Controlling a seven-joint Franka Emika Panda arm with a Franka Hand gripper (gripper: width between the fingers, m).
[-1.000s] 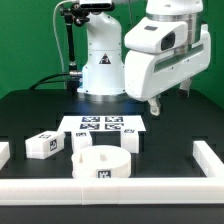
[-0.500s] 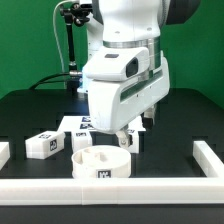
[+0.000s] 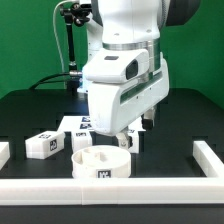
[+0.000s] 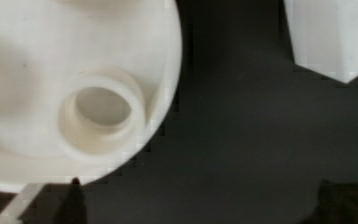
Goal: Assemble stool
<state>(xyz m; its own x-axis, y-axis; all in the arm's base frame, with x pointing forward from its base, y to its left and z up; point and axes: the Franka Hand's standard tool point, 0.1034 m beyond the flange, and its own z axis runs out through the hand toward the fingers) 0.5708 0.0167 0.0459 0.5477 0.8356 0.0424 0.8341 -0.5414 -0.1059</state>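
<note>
The round white stool seat (image 3: pixel 100 165) lies at the front of the black table with its sockets facing up. My gripper (image 3: pixel 122 140) hangs low just behind the seat's far rim, toward the exterior view's right. In the wrist view the seat (image 4: pixel 43 80) shows one round socket (image 4: pixel 101 108). My gripper (image 4: pixel 202 205) is open and empty, with bare table between the dark fingertips (image 4: pixel 60 200). One white leg (image 3: pixel 42 145) lies left of the seat and a second leg (image 3: pixel 83 142) lies behind it. Another leg (image 3: pixel 136 141) is partly hidden by the gripper and also shows in the wrist view (image 4: pixel 336 40).
The marker board (image 3: pixel 92 124) lies flat behind the parts, in front of the robot base. White border rails run along the front (image 3: pixel 150 188), the right (image 3: pixel 208 155) and the left (image 3: pixel 3 152) of the table.
The arm swung from the upper right down and left to just behind the seat. It is still moving slowly. The parts have not moved.
</note>
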